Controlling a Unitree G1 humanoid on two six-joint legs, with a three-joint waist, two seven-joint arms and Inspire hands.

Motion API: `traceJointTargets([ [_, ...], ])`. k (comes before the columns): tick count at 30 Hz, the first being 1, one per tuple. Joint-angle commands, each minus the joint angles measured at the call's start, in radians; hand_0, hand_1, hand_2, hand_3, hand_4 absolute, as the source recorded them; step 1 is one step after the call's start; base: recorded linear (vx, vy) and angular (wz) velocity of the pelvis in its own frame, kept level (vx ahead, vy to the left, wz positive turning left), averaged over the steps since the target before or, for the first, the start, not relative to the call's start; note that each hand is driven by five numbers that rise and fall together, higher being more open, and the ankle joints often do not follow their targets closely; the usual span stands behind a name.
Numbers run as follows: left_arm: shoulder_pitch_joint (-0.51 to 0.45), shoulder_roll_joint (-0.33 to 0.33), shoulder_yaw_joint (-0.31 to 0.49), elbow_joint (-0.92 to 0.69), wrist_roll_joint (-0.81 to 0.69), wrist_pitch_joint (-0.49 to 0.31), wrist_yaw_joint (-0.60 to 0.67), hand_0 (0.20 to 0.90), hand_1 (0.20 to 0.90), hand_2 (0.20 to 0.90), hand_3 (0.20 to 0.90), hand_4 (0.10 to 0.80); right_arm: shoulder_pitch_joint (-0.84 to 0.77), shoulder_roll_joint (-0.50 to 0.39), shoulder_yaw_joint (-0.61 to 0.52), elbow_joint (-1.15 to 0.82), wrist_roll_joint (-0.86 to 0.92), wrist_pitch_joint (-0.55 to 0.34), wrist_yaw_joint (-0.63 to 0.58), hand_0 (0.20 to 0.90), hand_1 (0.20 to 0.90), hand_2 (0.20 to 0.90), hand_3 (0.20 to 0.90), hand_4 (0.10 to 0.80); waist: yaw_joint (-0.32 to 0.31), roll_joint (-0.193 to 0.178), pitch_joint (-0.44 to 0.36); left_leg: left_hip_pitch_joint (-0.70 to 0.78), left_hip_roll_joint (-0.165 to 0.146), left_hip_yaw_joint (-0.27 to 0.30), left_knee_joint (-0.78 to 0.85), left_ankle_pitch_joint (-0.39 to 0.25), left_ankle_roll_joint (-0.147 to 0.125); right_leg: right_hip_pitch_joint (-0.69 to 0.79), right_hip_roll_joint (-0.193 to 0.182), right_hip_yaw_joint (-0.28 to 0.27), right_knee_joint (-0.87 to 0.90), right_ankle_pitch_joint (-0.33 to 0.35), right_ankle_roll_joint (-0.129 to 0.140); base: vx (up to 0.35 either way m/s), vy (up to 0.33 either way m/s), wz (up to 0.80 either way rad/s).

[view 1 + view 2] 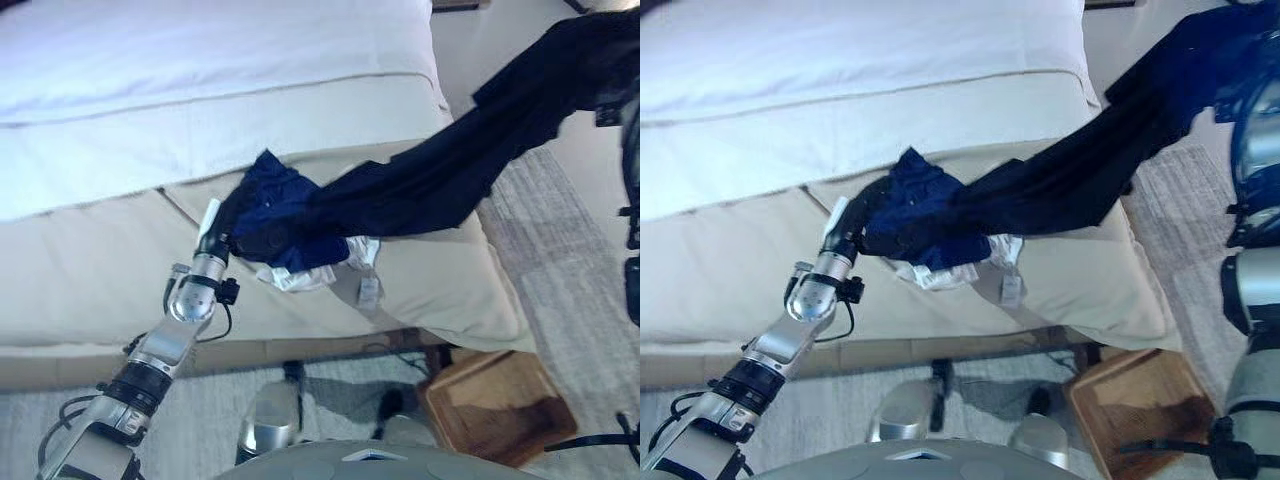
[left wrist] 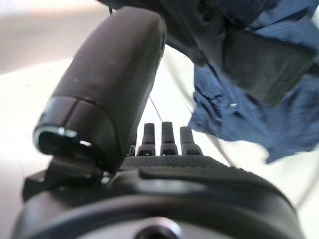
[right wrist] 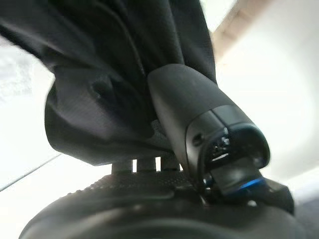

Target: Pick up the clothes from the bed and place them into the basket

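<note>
Dark left hand (image 1: 222,232) lies with fingers straight against the crumpled blue garment (image 1: 275,205) on the beige bed (image 1: 90,270), long black cloth (image 1: 440,170) is pinched by the right hand (image 3: 199,124), lifted mid-transfer; swing over brown wooden basket (image 1: 497,405) judged next

Three garments are showing on one bed (image 1: 120,250): one dark navy garment (image 1: 450,165) stretching off toward the right, one blue garment (image 1: 275,200) bunching beneath it, and one white garment (image 1: 305,277) peeking out below. One wooden basket (image 1: 495,405) is sitting on the floor beside the bed.
</note>
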Motion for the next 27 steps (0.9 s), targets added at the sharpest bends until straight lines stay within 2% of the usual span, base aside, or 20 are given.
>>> traceJointTargets([
  [1, 0.015, 0.024, -0.035, 0.015, -0.007, -0.121, 0.022, 0.9, 0.9, 0.9, 0.9, 0.8, -0.16, -0.174, 0.144, -0.113, 0.019, -0.104, -0.103, 0.3, 0.3, 0.3, 0.2, 0.1, -0.052, -0.051, -0.265, 0.056, -0.016, 0.032, 0.03, -0.184, -0.063, -0.043, 0.112, 0.012, 0.013, -0.076, -0.05, 0.022, 0.015, -0.27],
  [13, 0.004, 0.024, -0.055, 0.076, 0.009, -0.148, 0.01, 0.9, 0.9, 0.9, 0.9, 0.8, -0.236, -0.315, 0.202, -0.138, 0.032, -0.056, -0.14, 0.3, 0.3, 0.3, 0.2, 0.1, -0.136, -0.063, -0.273, 0.088, -0.014, 0.093, 0.011, -0.198, -0.059, -0.052, 0.13, 0.089, -0.019, -0.049, -0.037, 0.008, 0.021, -0.23],
  [27, -0.005, 0.029, -0.043, 0.122, 0.021, -0.155, 0.004, 0.9, 0.9, 0.9, 0.9, 0.8, -0.266, -0.478, 0.22, -0.143, 0.075, -0.01, -0.19, 0.3, 0.3, 0.3, 0.2, 0.1, -0.204, -0.07, -0.281, 0.1, -0.014, 0.135, 0.004, -0.207, -0.056, -0.07, 0.144, 0.142, -0.027, -0.031, -0.021, -0.006, 0.007, -0.18],
])
